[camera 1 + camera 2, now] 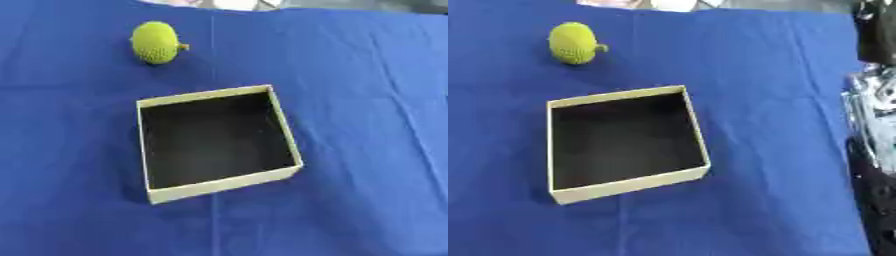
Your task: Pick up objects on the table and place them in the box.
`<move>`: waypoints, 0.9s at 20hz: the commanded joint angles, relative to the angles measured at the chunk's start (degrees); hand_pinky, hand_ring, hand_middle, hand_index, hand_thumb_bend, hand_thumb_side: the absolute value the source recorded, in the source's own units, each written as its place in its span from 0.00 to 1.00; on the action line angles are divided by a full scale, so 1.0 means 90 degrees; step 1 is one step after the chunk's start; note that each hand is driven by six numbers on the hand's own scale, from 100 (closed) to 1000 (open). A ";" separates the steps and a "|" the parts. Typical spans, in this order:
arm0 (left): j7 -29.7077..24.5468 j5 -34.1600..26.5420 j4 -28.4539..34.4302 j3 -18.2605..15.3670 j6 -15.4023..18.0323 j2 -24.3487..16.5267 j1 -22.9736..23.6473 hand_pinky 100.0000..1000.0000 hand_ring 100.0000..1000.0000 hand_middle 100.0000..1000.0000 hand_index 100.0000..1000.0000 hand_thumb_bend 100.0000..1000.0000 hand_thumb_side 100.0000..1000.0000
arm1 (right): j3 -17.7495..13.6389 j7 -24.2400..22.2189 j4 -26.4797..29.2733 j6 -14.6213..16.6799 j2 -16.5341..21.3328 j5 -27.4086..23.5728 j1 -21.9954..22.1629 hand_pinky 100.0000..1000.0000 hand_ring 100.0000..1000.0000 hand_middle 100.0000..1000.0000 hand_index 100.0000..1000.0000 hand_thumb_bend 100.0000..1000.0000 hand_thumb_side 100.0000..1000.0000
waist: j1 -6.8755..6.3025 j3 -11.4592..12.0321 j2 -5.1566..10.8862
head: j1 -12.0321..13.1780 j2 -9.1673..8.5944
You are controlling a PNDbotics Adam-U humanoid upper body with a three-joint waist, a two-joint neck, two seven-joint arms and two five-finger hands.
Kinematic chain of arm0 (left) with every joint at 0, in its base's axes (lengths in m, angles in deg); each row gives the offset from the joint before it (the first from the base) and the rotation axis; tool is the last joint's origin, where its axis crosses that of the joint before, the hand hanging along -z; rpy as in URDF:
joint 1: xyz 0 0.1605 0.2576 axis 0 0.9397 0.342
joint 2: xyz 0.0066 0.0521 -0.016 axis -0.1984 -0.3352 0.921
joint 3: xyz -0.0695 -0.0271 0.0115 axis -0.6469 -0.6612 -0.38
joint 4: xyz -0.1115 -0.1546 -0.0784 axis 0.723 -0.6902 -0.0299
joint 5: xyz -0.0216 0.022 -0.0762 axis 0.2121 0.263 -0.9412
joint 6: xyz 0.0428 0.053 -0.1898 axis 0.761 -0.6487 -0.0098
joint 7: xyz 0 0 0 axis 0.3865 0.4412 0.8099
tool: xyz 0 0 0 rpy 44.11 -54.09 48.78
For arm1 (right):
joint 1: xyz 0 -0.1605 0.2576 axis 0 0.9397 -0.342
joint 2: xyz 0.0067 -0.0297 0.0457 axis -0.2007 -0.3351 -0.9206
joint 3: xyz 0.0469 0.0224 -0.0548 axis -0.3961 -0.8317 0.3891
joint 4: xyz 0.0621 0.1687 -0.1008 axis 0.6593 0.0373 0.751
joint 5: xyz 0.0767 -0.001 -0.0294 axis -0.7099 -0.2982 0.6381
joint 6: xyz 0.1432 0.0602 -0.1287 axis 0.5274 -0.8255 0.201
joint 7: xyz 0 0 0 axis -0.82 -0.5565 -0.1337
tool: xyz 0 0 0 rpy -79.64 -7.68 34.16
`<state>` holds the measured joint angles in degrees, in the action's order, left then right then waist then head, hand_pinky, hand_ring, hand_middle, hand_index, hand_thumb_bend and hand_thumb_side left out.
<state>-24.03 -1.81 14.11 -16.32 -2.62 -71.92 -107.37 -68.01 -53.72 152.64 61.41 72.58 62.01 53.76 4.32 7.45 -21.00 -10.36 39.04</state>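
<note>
only the right eye view shows black and silver robot parts (874, 130) along its right edge, cut off by the frame; whether they are a hand or an arm cannot be told, nor how any fingers stand. the left eye view shows none of this. the round, bumpy yellow-green fruit-like object (156, 42) lies in the upper left of the frame on the blue cloth (367, 100), well apart from those parts. the cream-walled rectangular cardboard box with a dark inside (220, 185) sits mid-frame, nothing visible inside.

Black and silver arm (874, 130) parts
</note>
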 commanded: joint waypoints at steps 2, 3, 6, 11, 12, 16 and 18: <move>-0.0050 0.0015 0.0039 -0.0086 0.0011 -0.0190 -0.0075 0.72 0.65 0.52 0.64 0.14 0.00 | -0.0045 0.0021 0.0103 -0.0007 0.0177 0.0032 -0.0043 0.71 0.65 0.43 0.63 0.00 0.47 | -0.0047 0.0008 0.0138 | -0.0001 0.0002; -0.0070 0.0031 0.0013 -0.0072 0.0012 -0.0214 -0.0099 0.72 0.65 0.53 0.67 0.14 0.00 | -0.0043 0.0020 0.0103 -0.0007 0.0182 0.0032 -0.0041 0.71 0.65 0.43 0.63 0.00 0.47 | -0.0051 0.0009 0.0139 | -0.0003 0.0030; -0.0195 0.0116 -0.0161 0.0004 -0.0009 -0.0331 -0.0236 0.74 0.66 0.54 0.70 0.12 0.00 | -0.0034 0.0013 0.0103 -0.0011 0.0193 0.0036 -0.0035 0.71 0.65 0.43 0.63 0.00 0.47 | -0.0065 0.0004 0.0139 | -0.0020 0.0100; -0.0564 0.0383 -0.0724 0.0271 -0.0035 -0.0717 -0.0618 0.75 0.67 0.55 0.73 0.11 0.00 | -0.0018 -0.0001 0.0103 -0.0019 0.0223 0.0044 -0.0007 0.71 0.65 0.43 0.63 0.00 0.47 | -0.0105 -0.0038 0.0129 | -0.0093 0.0120; -0.0646 0.0456 -0.0873 0.0348 -0.0034 -0.0813 -0.0724 0.76 0.67 0.55 0.74 0.14 0.00 | -0.0013 -0.0005 0.0103 -0.0021 0.0226 0.0044 -0.0003 0.71 0.65 0.43 0.63 0.00 0.47 | -0.0115 -0.0049 0.0126 | -0.0101 0.0114; -0.0971 0.0799 -0.1467 0.0693 -0.0011 -0.1157 -0.1273 0.77 0.69 0.58 0.76 0.31 0.00 | 0.0030 -0.0042 0.0103 -0.0029 0.0246 0.0034 -0.0007 0.71 0.65 0.43 0.63 0.00 0.47 | -0.0164 -0.0095 0.0131 | -0.0065 0.0105; -0.1159 0.0993 -0.1784 0.0881 -0.0080 -0.1276 -0.1587 0.77 0.71 0.59 0.77 0.38 0.00 | 0.0050 -0.0067 0.0103 -0.0031 0.0273 0.0028 -0.0008 0.71 0.65 0.43 0.63 0.00 0.47 | -0.0185 -0.0118 0.0135 | -0.0042 0.0097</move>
<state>-33.49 6.15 -0.93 -8.88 -3.20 -80.24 -120.60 -67.42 -54.14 152.64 61.15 73.14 62.06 54.24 2.93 6.40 -21.00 -10.87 39.79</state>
